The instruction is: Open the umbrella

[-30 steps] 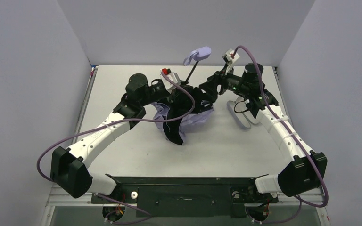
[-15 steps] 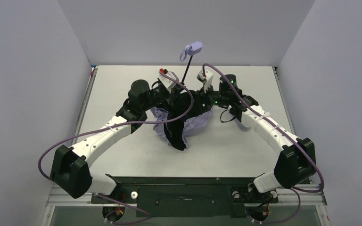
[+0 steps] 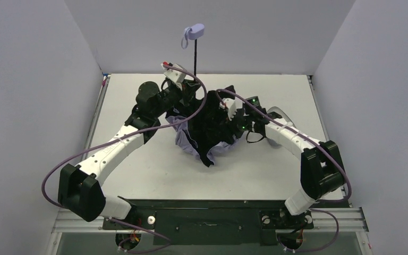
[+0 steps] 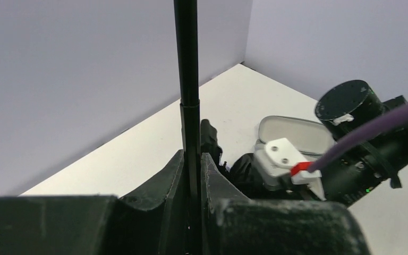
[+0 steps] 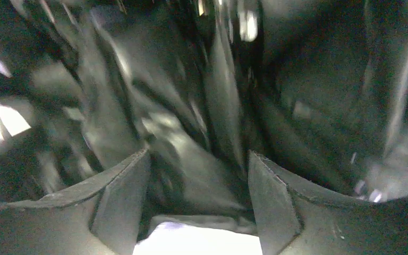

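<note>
Task judged partly done: the compact folding umbrella with a pale lavender and black canopy [image 3: 187, 142] lies in a crumpled heap at the centre of the white worktop [image 3: 255, 170]. Its thin black shaft [image 3: 196, 61] is drawn out and points up toward 12 o'clock. The small lavender handle with wrist loop [image 3: 194, 32] is raised well clear of the canopy against the back wall. The canopy is not spread. The fabric is seen slack and folded, black inner side mostly up, lavender showing at 8 o'clock of the heap. What is left, by judgement: the canopy has to be pushed out along the shaft until it spreads and latches. The left gripper [image 4: 192, 180] is at 11 o'clock of the heap and is closed tight on the shaft, which runs straight up between its fingers in the wrist view. The right gripper [image 5: 199, 212] is pressed into the heap from 3 o'clock with its fingers spread wide. Black canopy fabric fills the gap between them and nothing is seen pinched. Whether a rib or the runner sits there cannot be told, since the wrist view is blurred. The one container-like thing is a pale oval hard-shell case [image 4: 292, 133], lying flat on the worktop at 3 o'clock of the canopy, partly hidden under the right arm in the top view. Nothing is seen in it.
</note>
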### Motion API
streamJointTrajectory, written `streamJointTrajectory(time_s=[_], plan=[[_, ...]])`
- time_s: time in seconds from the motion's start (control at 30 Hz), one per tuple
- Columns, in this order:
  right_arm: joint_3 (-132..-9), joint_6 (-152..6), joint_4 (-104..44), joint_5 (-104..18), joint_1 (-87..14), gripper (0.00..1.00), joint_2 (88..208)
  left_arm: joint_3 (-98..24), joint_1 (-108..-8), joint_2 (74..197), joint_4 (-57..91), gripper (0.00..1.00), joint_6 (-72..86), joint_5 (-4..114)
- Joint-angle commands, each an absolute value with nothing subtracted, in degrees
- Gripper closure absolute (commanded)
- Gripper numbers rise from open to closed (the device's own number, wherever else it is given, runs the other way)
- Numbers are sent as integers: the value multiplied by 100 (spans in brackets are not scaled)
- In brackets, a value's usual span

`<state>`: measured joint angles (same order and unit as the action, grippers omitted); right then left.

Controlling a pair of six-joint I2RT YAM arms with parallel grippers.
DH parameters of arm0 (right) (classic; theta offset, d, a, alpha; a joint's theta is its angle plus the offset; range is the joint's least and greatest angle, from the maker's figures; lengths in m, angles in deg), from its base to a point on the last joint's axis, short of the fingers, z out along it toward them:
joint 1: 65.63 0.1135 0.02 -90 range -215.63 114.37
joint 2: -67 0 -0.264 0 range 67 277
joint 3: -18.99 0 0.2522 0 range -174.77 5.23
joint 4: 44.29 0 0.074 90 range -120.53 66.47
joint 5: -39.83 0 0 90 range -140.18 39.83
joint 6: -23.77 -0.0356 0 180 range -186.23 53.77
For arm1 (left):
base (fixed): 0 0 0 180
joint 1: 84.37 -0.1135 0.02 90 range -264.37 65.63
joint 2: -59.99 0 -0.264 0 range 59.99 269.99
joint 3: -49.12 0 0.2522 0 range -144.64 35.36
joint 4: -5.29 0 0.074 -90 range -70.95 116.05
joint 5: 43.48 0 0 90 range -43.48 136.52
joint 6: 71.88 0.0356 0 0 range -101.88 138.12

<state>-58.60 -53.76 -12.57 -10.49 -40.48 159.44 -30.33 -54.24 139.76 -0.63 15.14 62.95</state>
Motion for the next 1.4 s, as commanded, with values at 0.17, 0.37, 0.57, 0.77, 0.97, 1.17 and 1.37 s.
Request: streamJointTrajectory(time_s=[0.17,0.37,0.57,0.77,0.97,1.17,1.37], plan=[[-5493,-1885,1117,-1203,-4897,32,14750,-3416,-5722,13997,-806,100,1226,6680],[-6103,-3906,-187,-478,-4853,37,14571,-3459,-5617,14091,-909,100,1097,6800],[-6225,-6973,-2846,-719,-4572,47,14762,-3616,-5574,14172,-905,100,971,6768],[-6612,-7637,-3511,-1010,-4019,52,15447,-3726,-5528,14209,-912,100,839,6851],[-6661,-7924,-4000,-1689,-3824,67,16142,-3737,-5502,14190,-966,100,769,7012],[-6683,-7884,-3981,-2318,-3894,70,16686,-3664,-5510,14028,-896,100,875,7224],[-6669,-7114,-3372,-2513,-4073,64,17006,-3529,-5511,13843,-835,100,925,7338]])
